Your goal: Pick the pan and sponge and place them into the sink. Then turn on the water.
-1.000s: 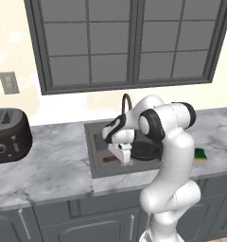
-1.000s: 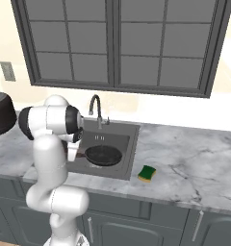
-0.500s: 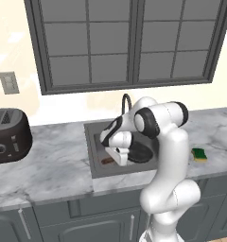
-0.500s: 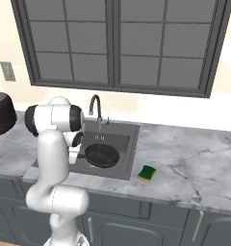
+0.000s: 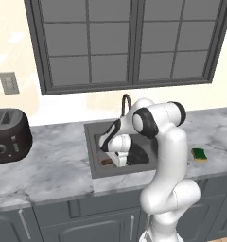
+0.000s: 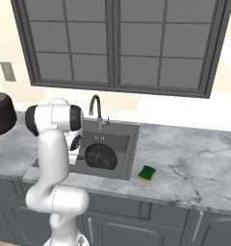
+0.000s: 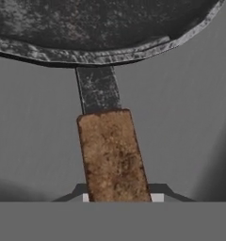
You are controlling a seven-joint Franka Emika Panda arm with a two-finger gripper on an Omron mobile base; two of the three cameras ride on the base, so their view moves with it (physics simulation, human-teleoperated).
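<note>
The pan (image 6: 101,156) is lying in the sink (image 6: 131,150) at frame centre, its handle (image 7: 114,155) running between the end effector (image 5: 118,159) fingers; whether they are clamping it, I cannot tell. The sponge (image 6: 147,173) is sitting on the bench (image 6: 185,158), lower right.
</note>
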